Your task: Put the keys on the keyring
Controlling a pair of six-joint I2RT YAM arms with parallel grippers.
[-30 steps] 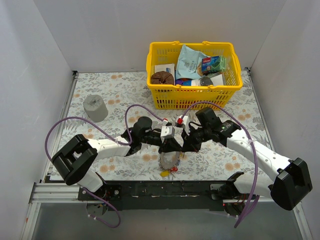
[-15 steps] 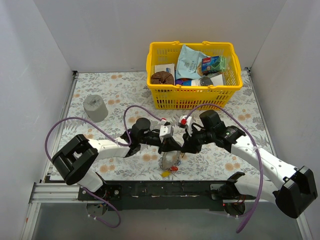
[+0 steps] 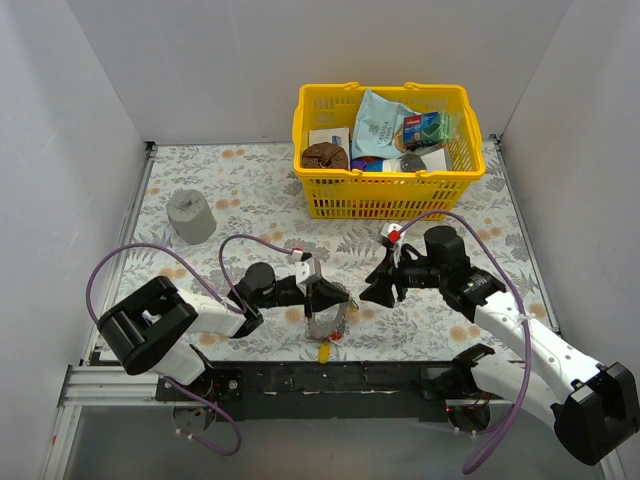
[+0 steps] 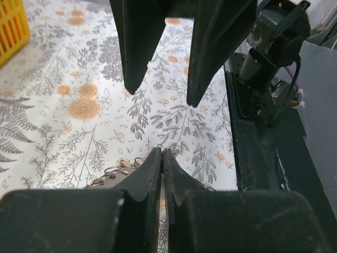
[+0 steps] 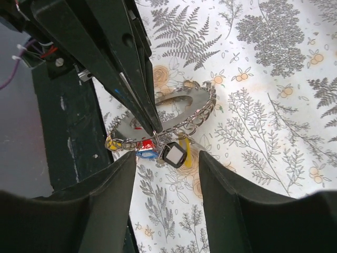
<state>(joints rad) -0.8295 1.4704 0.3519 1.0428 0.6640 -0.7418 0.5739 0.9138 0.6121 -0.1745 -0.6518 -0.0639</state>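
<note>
My left gripper (image 3: 322, 298) is shut on the rim of the keyring (image 3: 326, 318), a shiny silver ring held near the table's front edge. In the right wrist view the left fingers (image 5: 142, 100) pinch the keyring (image 5: 189, 97). The keys (image 5: 174, 154) hang from it on small rings, with black, yellow, red and blue heads. From above, a yellow key (image 3: 322, 351) shows below the ring. My right gripper (image 3: 368, 291) stands open just right of the ring and holds nothing. In its own view the right gripper (image 5: 168, 174) is short of the keys. The left gripper (image 4: 162, 153) shows pressed tips.
A yellow basket (image 3: 385, 200) with packets and other goods stands at the back right. A grey roll (image 3: 190, 216) sits at the left. The black base rail (image 3: 330, 378) runs along the near edge just below the keyring. Purple cables loop over both arms.
The right gripper has opened and risen a little. The left gripper has stayed shut on the keyring and moved it slightly left.
</note>
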